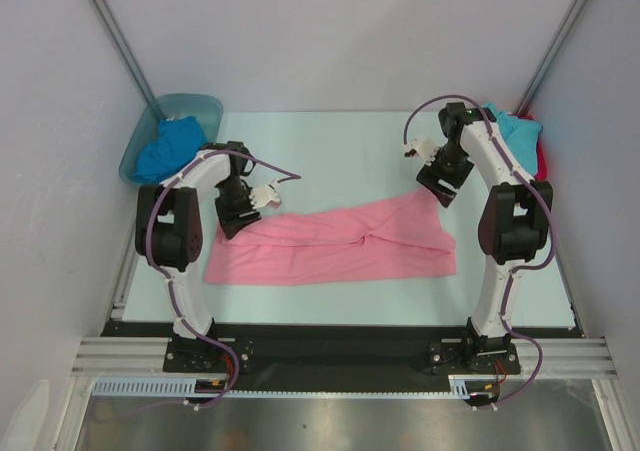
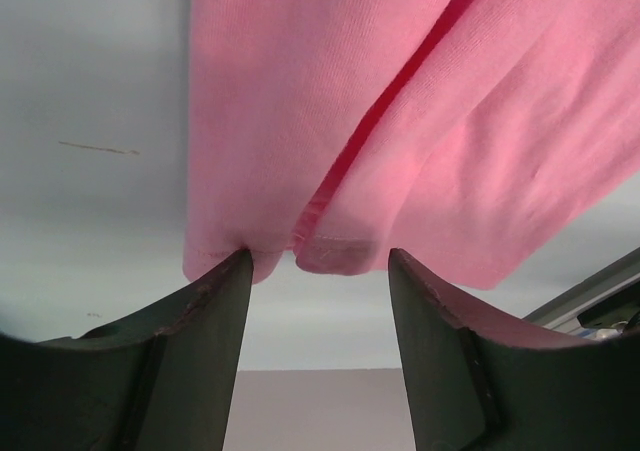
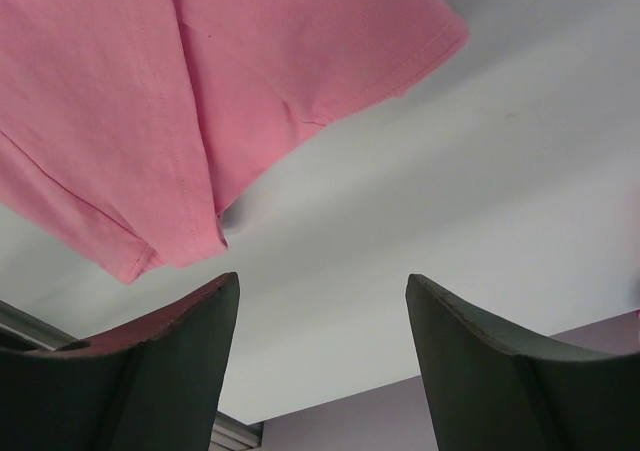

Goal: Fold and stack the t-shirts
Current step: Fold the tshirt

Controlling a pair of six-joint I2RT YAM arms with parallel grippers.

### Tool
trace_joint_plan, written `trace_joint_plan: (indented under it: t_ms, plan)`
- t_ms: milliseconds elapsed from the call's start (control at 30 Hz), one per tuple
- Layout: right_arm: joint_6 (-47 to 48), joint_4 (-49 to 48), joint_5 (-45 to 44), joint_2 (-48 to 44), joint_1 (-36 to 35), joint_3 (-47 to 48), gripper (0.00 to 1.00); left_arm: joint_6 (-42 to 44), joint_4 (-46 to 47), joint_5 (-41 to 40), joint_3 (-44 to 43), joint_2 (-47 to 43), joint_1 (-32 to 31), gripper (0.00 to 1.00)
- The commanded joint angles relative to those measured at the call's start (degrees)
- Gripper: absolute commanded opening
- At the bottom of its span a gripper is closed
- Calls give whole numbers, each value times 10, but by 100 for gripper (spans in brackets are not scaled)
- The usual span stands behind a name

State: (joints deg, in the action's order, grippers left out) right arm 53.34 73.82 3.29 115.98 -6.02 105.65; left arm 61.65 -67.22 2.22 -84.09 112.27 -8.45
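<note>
Your left gripper (image 2: 320, 256) has its jaws apart, gripping nothing, tips right at the folded hem of the pink t-shirt (image 1: 340, 246), which lies as a long strip across the table (image 1: 330, 141). Your right gripper (image 3: 322, 276) is spread too, over bare tabletop beside the shirt's corner. The right arm partly hides the turquoise t-shirt (image 1: 515, 126); the red t-shirt (image 1: 541, 159) barely shows.

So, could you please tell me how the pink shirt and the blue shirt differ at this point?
The pink shirt is laid out in a long flat band, while the blue shirt is crumpled in a heap. The pink shirt lies on the table between the two arms, whereas the blue shirt sits in the tub at the far left corner. Both are plain, single-coloured cloth.
</note>
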Motion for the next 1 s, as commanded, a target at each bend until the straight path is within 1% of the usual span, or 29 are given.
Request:
trace_joint_plan:
  t_ms: [0, 167, 233, 267, 333, 500, 600, 633, 667, 700, 967]
  plan:
    - [-12, 3, -9, -5, -7, 29, 73, 20, -2, 25, -11, 3, 1, 62]
    - [-12, 3, -11, -1, -8, 40, 72, 22, -1, 23, -9, 4, 1, 58]
    - [-13, 4, -11, 2, -8, 44, 72, 22, -2, 24, -10, 4, 1, 52]
    - [-12, 3, -11, 3, -9, 44, 72, 22, -1, 25, -10, 4, 1, 42]
    - [-11, 3, -11, 4, -9, 45, 71, 21, -3, 24, -9, 3, 1, 30]
    - [-7, -3, -15, 4, -9, 46, 71, 19, -4, 22, -8, 0, 1, 27]
    - [-6, -6, -14, 6, -9, 47, 70, 17, -5, 19, -10, 1, 1, 22]
    - [-6, -6, -14, 6, -9, 47, 70, 16, -5, 19, -10, 1, 1, 18]
    - [-6, -5, -14, 7, -9, 48, 70, 15, -5, 19, -10, 2, 1, 8]
    - [-6, -7, -13, 7, -9, 48, 70, 15, -5, 19, -10, 1, 1, 1]
    - [-2, -9, -16, 7, -9, 48, 70, 8, 1, 8, -11, 3, 2, 0]
